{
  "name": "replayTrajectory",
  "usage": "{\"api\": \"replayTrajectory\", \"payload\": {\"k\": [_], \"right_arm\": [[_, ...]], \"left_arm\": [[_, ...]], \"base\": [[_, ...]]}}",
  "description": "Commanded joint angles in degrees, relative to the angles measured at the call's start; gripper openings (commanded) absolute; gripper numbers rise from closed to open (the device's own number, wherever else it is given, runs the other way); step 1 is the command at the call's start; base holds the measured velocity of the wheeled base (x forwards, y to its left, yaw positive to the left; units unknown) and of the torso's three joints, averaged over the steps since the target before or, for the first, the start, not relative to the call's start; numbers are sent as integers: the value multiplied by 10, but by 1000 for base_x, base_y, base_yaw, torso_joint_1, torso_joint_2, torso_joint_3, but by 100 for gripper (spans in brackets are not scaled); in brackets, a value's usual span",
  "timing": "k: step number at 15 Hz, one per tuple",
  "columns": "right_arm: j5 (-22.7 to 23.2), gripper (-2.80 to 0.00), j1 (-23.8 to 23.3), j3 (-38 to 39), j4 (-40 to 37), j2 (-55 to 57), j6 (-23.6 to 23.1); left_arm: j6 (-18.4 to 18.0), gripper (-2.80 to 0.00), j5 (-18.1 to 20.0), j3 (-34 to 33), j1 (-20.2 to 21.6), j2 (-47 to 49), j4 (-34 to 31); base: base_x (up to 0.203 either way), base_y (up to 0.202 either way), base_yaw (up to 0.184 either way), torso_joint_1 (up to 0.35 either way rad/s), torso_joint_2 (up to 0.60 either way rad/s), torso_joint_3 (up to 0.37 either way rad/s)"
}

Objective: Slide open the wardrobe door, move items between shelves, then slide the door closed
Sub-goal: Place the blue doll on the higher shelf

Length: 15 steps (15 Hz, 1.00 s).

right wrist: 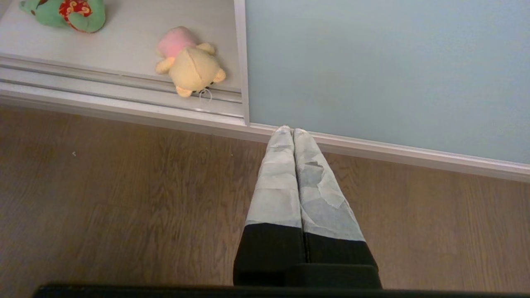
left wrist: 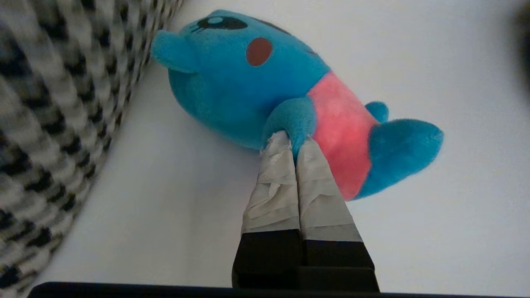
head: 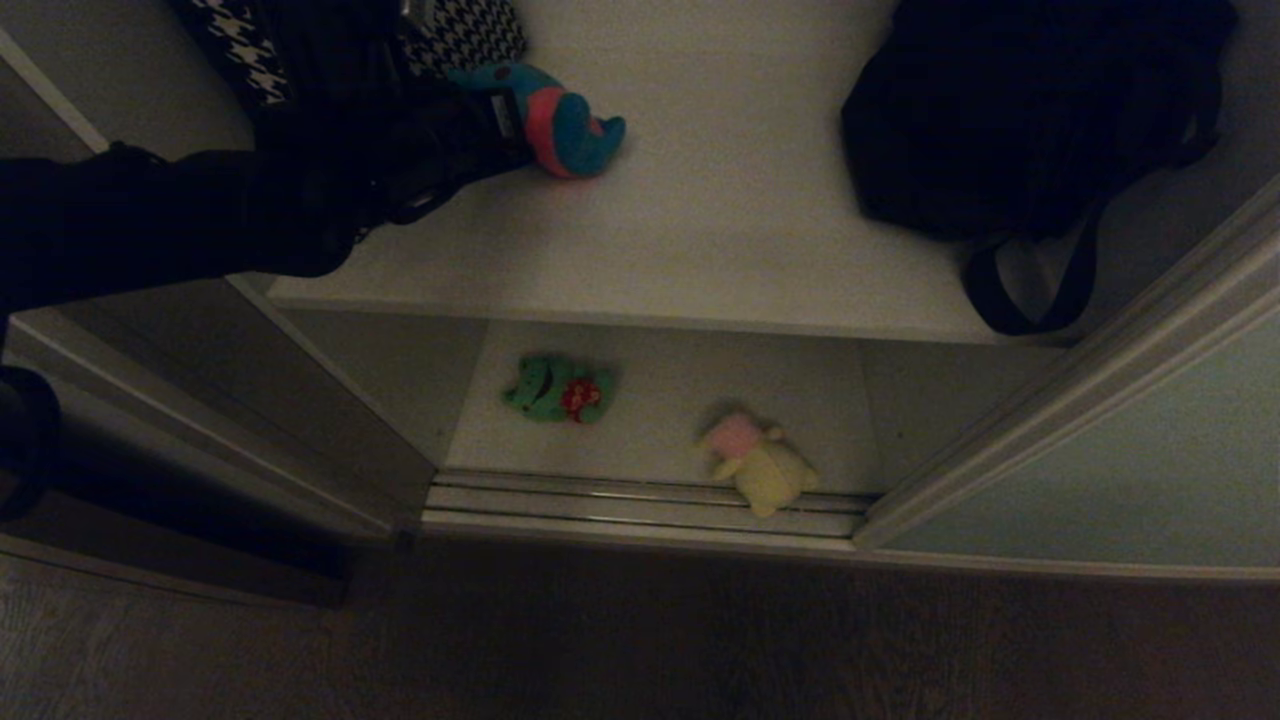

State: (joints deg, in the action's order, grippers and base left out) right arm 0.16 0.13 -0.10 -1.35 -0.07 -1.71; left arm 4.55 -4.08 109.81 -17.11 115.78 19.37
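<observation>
With its stubby arm pinched between the taped fingers (left wrist: 285,182) of the left gripper (left wrist: 295,142), the blue plush toy (left wrist: 252,78) with the pink belly lies on its side on the upper shelf (head: 720,220), close beside a houndstooth-patterned fabric (left wrist: 54,124). The jaws are pressed fully together on that soft limb, so the item-moving step appears to be in hand; whether the toy is being picked up or set down cannot be told. The next move calls for either a clean lift clear of the shelf edge or a release, with care that the thin pinch of plush does not slip. Below, on the lower shelf (head: 660,400), a green plush toy with red (head: 556,390) and a cream-yellow plush toy with pink (head: 762,462) rest apart, the yellow one overlapping the ribbed metal floor track (head: 600,500). A black strapped bag (head: 1020,130) slumps on the upper board's far right. The matte grey-green sliding wardrobe door (right wrist: 385,66) stands slid aside, its pale frame edging the opening. The right gripper (right wrist: 293,131) hangs idle over the wood-grain floor (right wrist: 124,198), fingers together and empty.
</observation>
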Motion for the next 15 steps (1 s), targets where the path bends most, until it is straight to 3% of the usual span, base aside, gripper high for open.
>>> {"api": "replayTrajectory", "payload": {"k": [1,10,15], "right_arm": [[0,-280,0,0,0,0,0],[0,-280,0,0,0,0,0],[0,-280,0,0,-1,0,0]], "left_arm": [[0,-280,-5,-2,3,21,3],[-5,-280,1,-5,16,-22,-14],[-17,-280,59,-25,16,-138,-155]], "base": [[0,0,0,0,0,0],[0,0,0,0,0,0],[0,0,0,0,0,0]]}}
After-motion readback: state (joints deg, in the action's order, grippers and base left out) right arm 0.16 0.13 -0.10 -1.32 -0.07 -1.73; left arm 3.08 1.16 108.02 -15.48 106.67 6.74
